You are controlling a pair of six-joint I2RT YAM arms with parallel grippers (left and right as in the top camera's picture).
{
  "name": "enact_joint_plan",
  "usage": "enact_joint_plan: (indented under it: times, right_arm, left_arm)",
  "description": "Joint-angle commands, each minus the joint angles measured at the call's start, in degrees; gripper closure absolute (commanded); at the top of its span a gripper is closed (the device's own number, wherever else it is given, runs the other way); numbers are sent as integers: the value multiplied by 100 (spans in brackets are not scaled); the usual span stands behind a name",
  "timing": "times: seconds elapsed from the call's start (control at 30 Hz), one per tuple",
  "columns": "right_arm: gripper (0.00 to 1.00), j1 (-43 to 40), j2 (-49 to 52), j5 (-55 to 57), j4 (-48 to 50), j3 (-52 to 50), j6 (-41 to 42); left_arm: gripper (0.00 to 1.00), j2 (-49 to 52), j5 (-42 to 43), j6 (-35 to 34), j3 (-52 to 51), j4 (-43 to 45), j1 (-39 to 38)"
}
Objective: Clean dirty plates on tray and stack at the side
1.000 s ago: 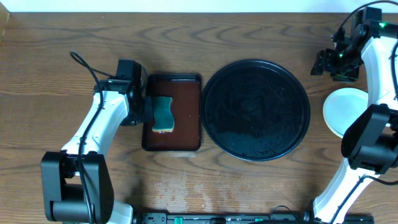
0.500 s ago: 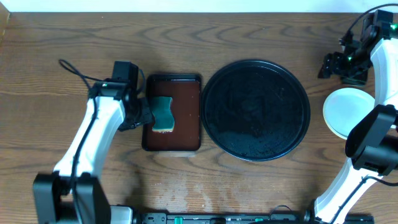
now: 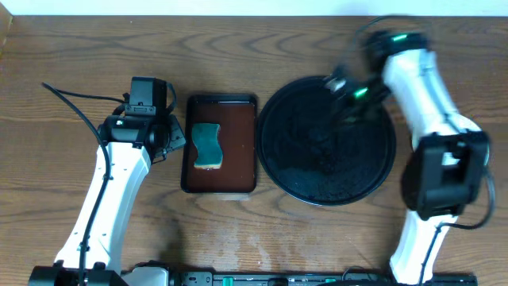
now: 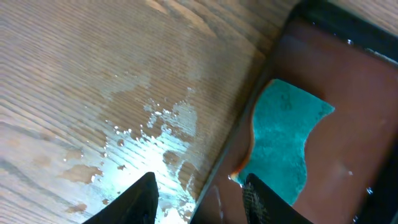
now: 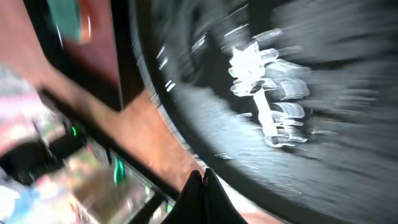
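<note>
My right end effector [image 5: 200, 179] has swung in from right of the tray [image 3: 317, 163] to above it, fingers together and empty. The tray is bare. The plates, stacked to its right, are probably behind my arm. My left end effector [image 4: 200, 186], fingers apart, has backed off the sponge [image 3: 208, 144]. The job looks unfinished.

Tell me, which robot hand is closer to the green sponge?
Left. The left gripper sits beside the sponge, at the brown tray; the right gripper is farther off, over the black tray.
</note>
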Motion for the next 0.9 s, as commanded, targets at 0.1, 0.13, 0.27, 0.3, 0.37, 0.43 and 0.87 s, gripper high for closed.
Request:
enact_joint_plan:
  times: [0.1,0.13,0.27,0.3,0.37,0.43,0.87]
  right_arm:
    - [99,1541,-142,-105,1025,-1209,584]
    - [99,1698,-142,-57,1228,-1305,691]
    - [99,2417,-142,527,1934,-1456,1239]
    - [99,2557,-144,769,2035,-1449,1408]
    - [99,2741,-144,1161,2138,-1449,1661]
    - [99,2922,-142,1622,2179,-1451,1843]
    - [99,3289,-144,1827,2472,-1456,2000]
  left_arm:
    - [48,50,-227,-50,90,155,205]
    - [48,50,-227,-50,90,175,221]
    - [47,50,-225,-50,90,188,229]
    - [47,50,-225,-50,90,186,229]
    - [47,50,-225,-50,90,175,229]
    - [47,50,-225,-50,90,170,229]
    - [47,50,-201,-50,83,170,229]
